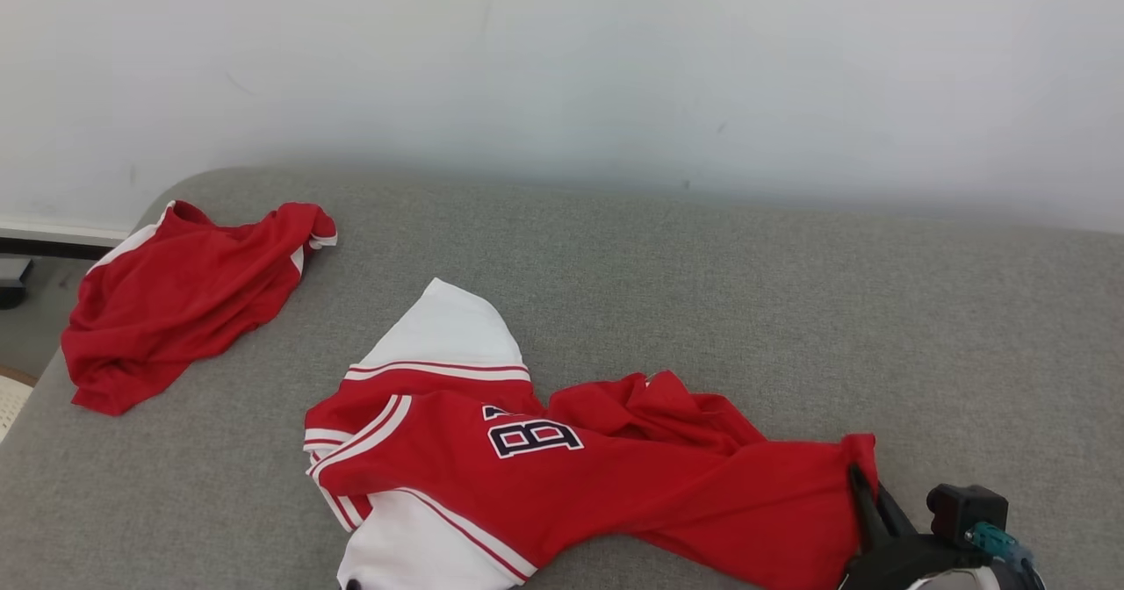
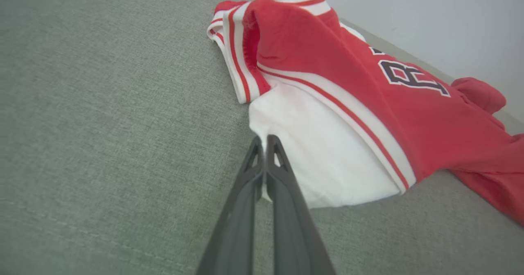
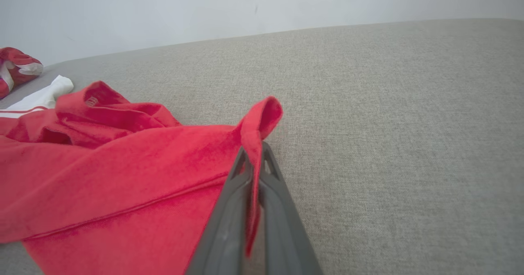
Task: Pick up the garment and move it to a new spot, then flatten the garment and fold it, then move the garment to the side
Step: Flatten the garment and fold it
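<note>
Grey upholstered surface (image 1: 790, 309), pale wall (image 1: 562, 63) behind; garment (image 1: 615, 476) lies lower centre, long axis left-right; left gripper (image 2: 265, 140) clenched on its white sleeve (image 2: 319, 156), right gripper (image 3: 254, 150) clenched on its red hem corner (image 3: 262, 115), opposite ends.

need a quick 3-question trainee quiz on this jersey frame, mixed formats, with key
1. True or false: the right gripper is shut on a red edge of the jersey.
2. The left gripper is shut on which part of the jersey? A) its white panel B) the dark lettering C) nothing at all
3. How many garments lie on the grey cushion?
Key: 1 true. 2 A. 3 two: the jersey and a crumpled red garment at the far left of the head view.
</note>
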